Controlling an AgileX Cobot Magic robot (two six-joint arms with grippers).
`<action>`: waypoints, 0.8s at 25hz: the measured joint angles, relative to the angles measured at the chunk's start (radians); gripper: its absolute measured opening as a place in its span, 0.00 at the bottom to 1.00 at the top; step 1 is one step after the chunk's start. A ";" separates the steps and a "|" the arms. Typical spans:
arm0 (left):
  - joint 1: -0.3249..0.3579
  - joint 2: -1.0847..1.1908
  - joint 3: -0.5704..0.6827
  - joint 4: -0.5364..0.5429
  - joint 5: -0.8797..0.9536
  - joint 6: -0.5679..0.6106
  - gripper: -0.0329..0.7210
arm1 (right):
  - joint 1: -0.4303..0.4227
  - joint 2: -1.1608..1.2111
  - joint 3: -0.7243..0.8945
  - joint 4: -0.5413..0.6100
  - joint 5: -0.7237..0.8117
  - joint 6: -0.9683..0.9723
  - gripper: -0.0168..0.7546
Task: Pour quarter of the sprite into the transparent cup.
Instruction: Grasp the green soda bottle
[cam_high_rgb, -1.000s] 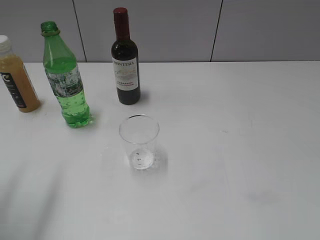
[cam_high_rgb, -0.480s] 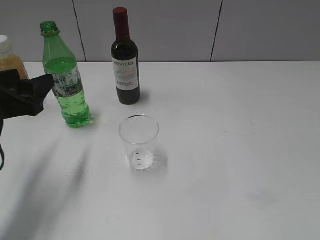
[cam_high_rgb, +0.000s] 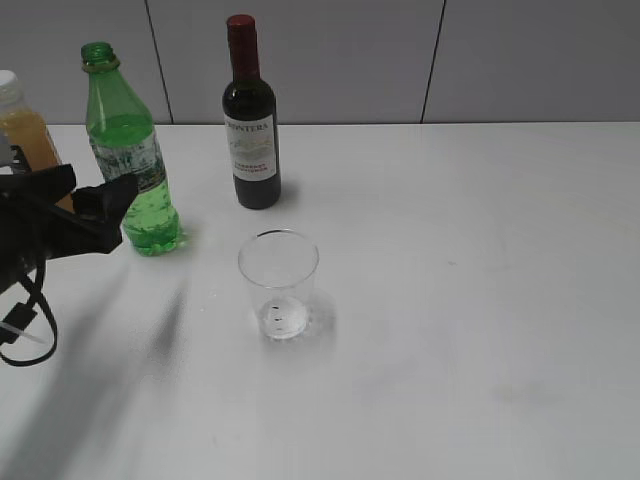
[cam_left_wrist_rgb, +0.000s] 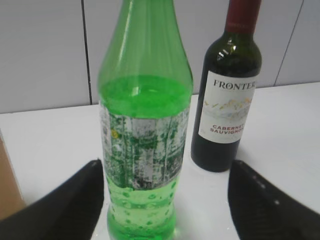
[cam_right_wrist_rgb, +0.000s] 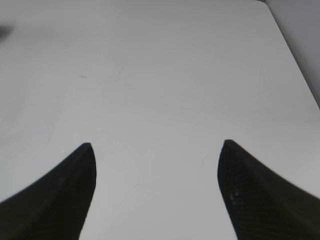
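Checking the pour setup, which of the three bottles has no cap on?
The green sprite bottle; its neck is open, while the wine bottle and juice bottle are capped.

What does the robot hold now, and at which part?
Nothing is held. The left gripper is open and approaching the sprite, still short of it; the right gripper is open over bare table.

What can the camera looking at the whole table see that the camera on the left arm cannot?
Only the exterior view shows the clear cup, the orange juice bottle's cap and the green bottle's open neck. Only the left wrist view shows the left end effector open, its fingers spread short of the green bottle, and the wine label's lettering. Both show the green bottle, the wine bottle and the white table.
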 joint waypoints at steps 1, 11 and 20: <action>0.000 0.021 -0.007 0.001 -0.001 0.000 0.83 | 0.000 0.000 0.000 0.000 0.000 0.000 0.78; 0.000 0.205 -0.145 -0.009 -0.064 0.000 0.93 | 0.000 0.000 0.000 0.000 0.000 0.000 0.78; 0.000 0.325 -0.274 -0.051 -0.075 -0.009 0.93 | 0.000 0.000 0.000 0.000 0.000 0.000 0.78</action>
